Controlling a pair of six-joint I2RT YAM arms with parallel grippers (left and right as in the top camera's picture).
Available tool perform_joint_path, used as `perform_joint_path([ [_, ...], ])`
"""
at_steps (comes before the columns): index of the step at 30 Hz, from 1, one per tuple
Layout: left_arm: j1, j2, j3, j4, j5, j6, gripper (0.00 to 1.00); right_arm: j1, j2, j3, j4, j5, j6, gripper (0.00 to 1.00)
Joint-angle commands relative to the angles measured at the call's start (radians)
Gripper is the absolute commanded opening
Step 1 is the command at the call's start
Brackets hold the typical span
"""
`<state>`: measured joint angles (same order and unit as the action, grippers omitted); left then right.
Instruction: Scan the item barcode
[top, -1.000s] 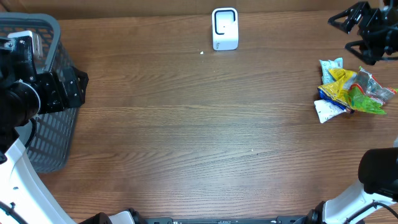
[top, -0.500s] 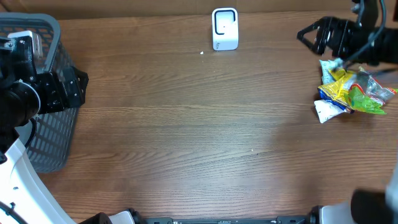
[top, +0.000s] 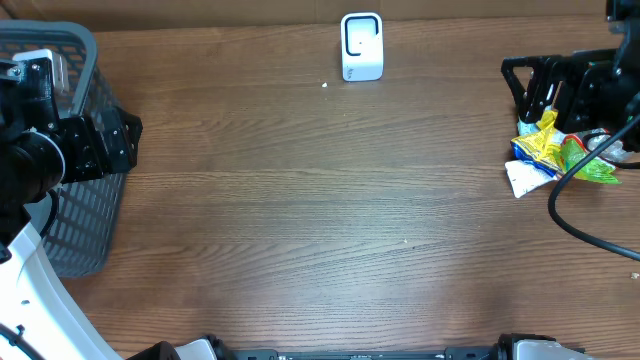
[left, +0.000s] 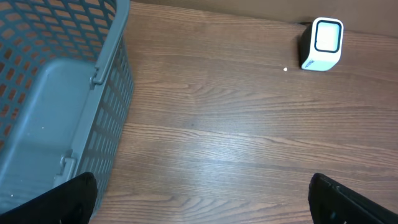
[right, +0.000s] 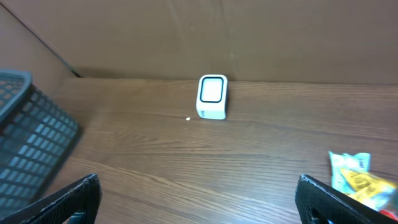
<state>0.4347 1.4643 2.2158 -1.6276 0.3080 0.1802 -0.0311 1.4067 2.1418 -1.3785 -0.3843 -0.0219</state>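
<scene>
**Both claws apart, packets untouched at the right end of the bench**

The item is a small heap of snack packets (top: 556, 160) at the far right of the bench (top: 300, 210). They are crumpled foil pouches: yellow on top, green to the right, a blue and white one sticking out at the lower left, and a pale teal one at the back. The right wrist view catches the teal and yellow corner (right: 356, 177). No barcode is readable in any view.

The right claw (top: 514, 88) is over the back edge of the heap and hides its top. Its fingers are spread wide with nothing between them. It is well above the packets and does not touch them. A black cable (top: 570, 205) loops down past the heap.

The white scanner (top: 361, 46) stands upright at the back centre, well apart from the packets.

The left claw (left: 205, 202) is also spread wide and holds nothing. It sits next to the grey mesh basket (top: 70, 215) at the left end.
</scene>
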Motion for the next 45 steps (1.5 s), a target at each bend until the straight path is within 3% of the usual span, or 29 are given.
perform_joint_path([
  [1,0.008,0.002,-0.002,0.002,0.014,0.014,1.0,0.003,-0.011,0.006,-0.006,0.033,-0.04,1.0],
  [13,0.008,0.002,-0.002,0.002,0.014,0.014,1.0,0.038,-0.028,-0.03,-0.066,0.097,-0.114,1.0],
  [18,0.008,0.002,-0.002,0.002,0.014,0.014,1.0,0.14,-0.134,-0.179,0.05,0.213,-0.114,1.0],
  [36,0.008,0.002,-0.002,0.002,0.014,0.014,1.0,0.161,-0.816,-1.391,1.107,0.278,-0.113,1.0],
  [45,0.008,0.002,-0.002,0.002,0.014,0.014,1.0,0.161,-1.093,-1.795,1.362,0.295,-0.114,1.0],
])
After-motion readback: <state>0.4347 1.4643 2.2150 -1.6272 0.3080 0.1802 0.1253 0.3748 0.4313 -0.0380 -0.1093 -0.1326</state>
